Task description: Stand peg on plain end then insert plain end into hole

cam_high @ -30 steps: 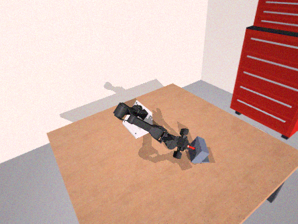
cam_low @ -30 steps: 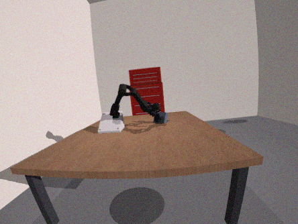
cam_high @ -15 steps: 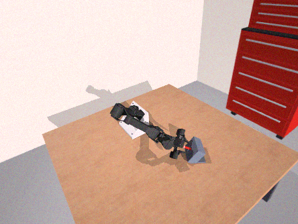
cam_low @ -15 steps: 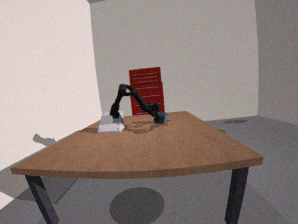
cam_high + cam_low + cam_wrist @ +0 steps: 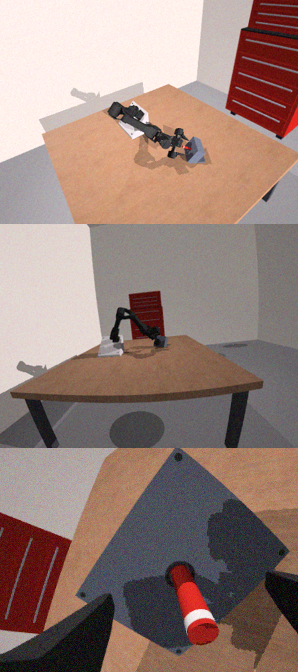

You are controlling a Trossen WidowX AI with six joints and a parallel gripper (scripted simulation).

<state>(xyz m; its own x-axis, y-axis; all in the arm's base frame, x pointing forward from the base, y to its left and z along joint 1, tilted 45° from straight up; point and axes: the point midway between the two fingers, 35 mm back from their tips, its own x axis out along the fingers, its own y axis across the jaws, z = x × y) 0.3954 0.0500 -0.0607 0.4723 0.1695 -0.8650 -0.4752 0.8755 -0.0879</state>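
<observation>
Single black arm (image 5: 139, 126) (image 5: 135, 320), 6 joints, bent high at the elbow (image 5: 115, 108) (image 5: 121, 312), forearm sloping down & fwd. Gripper (image 5: 184, 146) (image 5: 189, 589) low at the far end, fingers wide apart w/ the red peg btwn them (exterior view too small to tell), one each side in wrist view.
</observation>
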